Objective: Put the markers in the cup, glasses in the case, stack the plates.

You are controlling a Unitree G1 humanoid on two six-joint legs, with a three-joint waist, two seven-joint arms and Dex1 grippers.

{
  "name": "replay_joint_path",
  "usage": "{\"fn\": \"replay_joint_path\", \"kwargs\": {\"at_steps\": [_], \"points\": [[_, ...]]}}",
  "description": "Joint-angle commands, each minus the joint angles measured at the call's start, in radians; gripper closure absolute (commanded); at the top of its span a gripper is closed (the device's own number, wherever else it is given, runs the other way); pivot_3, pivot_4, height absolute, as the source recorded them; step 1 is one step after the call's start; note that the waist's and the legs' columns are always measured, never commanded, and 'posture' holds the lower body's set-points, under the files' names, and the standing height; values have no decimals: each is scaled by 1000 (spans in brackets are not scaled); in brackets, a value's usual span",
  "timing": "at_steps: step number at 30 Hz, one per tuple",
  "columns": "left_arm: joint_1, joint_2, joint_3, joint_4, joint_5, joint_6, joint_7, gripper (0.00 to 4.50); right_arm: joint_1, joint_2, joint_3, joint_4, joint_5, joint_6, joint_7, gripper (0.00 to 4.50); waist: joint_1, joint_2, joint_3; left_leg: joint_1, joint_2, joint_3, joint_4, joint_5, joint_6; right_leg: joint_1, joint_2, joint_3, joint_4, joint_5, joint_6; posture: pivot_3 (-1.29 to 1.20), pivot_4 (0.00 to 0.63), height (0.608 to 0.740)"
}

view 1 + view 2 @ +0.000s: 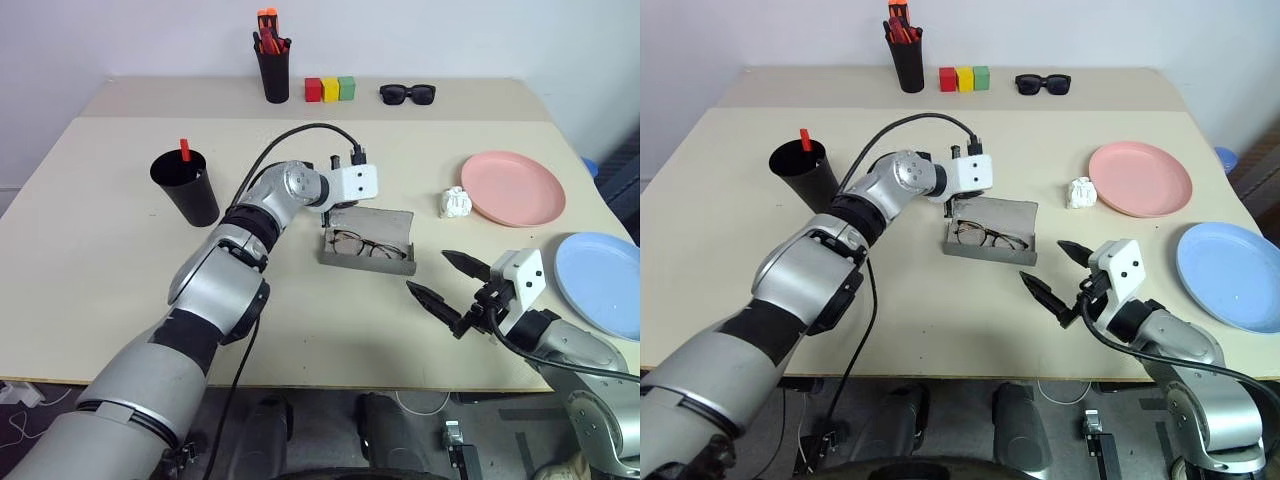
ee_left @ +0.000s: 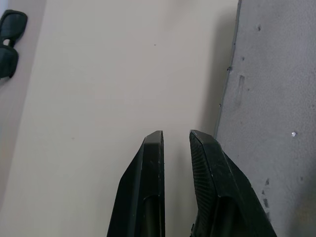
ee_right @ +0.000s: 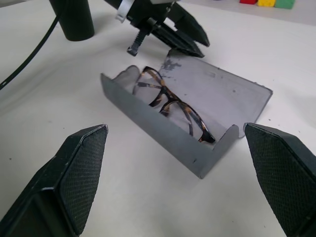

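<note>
On the tabletop (image 1: 120, 180), pink plate (image 1: 512, 187) and blue plate (image 1: 603, 282) lie apart near the right edge. The cup (image 1: 186, 186) holds a marker (image 1: 185, 149). Mid-table, the open case (image 1: 368, 242) contains the glasses (image 1: 360, 245). The left tool (image 3: 170, 33) is nearly closed, empty, by the lid; the right tool (image 1: 448, 282) gapes wide, empty.

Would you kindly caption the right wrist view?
Tortoiseshell glasses lie inside the open grey felt case, framed by the open right end effector.

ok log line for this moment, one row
glasses: in open case | left pincer: nearly shut, empty, at case lid | right pincer: open, empty, near case | pink plate, blue plate: unstacked
</note>
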Motion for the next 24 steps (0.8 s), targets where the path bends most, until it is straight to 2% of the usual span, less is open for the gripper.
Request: {"fn": "replay_joint_path", "kwargs": {"at_steps": [1, 4, 14, 24], "points": [[-27, -1, 85, -9, -100, 43, -180, 3672, 6, -3, -12, -45, 17, -5, -5, 0, 0, 0, 0, 0, 0, 0, 0, 0, 0, 0, 0, 0, 0, 0, 0, 0, 150, 740], [-34, 18, 131, -18, -147, 90, -281, 3672, 1, -6, -6, -37, 16, -7, -2, 0, -1, 0, 0, 0, 0, 0, 0, 0, 0, 0, 0, 0, 0, 0, 0, 0, 150, 740], [-44, 36, 200, -50, -232, 210, -472, 3672, -50, -20, 6, -11, 18, 6, 13, 0, -1, 0, 0, 0, 0, 0, 0, 0, 0, 0, 0, 0, 0, 0, 0, 0, 150, 740], [-5, 29, 166, -134, -240, 290, -683, 3672, -44, -21, -1, 7, 11, -5, 28, 0, -2, 0, 0, 0, 0, 0, 0, 0, 0, 0, 0, 0, 1, 0, 0, 0, 150, 740]]}}
